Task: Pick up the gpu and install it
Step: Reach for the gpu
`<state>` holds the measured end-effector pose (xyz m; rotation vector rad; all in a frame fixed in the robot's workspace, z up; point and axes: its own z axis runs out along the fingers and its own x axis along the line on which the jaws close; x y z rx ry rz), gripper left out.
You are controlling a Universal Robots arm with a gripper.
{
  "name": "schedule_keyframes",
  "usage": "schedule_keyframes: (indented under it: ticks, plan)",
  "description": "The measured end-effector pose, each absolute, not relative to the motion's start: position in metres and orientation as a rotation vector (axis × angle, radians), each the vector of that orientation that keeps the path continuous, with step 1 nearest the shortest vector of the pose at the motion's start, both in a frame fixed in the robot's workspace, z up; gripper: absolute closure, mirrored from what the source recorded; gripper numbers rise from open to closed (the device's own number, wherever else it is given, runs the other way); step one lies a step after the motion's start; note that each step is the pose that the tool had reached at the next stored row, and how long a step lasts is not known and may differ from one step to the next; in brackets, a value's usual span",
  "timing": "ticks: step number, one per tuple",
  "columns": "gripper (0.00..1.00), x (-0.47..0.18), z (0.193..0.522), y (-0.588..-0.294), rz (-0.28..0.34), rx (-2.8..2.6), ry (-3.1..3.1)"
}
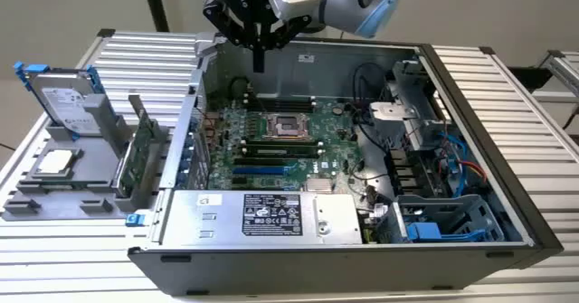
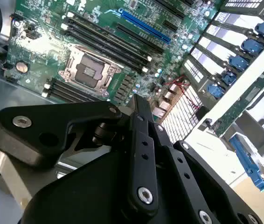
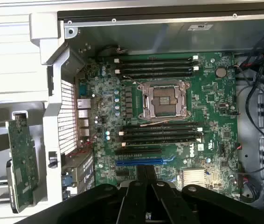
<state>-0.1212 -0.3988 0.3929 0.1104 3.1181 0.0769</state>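
The gpu (image 1: pixel 135 155), a single card with its green board showing, stands on edge in a grey holder (image 1: pixel 54 196) just outside the open computer case (image 1: pixel 470 69), at the exterior view's left; in the first wrist view it (image 3: pixel 22 163) sits beyond the case's perforated end wall. Nothing grips it. In the same holder are one silver hard drive (image 1: pixel 64 103) with blue clips, upright, and one square silver CPU chip (image 1: pixel 56 162), lying flat. The arm's black gripper (image 1: pixel 260 64) hangs over the far edge of the case, well apart from the card, its fingers pressed together on nothing, as both wrist views (image 3: pixel 146 169) (image 2: pixel 140 100) confirm. Below it lies the green motherboard (image 3: pixel 211 93), with one open CPU socket (image 3: pixel 163 99) flanked by banks of black memory slots, and one long blue slot (image 3: pixel 139 162). The power supply (image 1: pixel 262 215) carries a white label whose print cannot be made out. The case rests on a slatted metal table (image 1: pixel 72 276).
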Motion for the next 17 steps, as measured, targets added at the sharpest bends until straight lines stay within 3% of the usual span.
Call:
schedule_keyframes:
  ticks: [17]
  plan:
    - [1.00, -0.1279, 0.3929, -0.3988, 0.076, 0.110, 3.118]
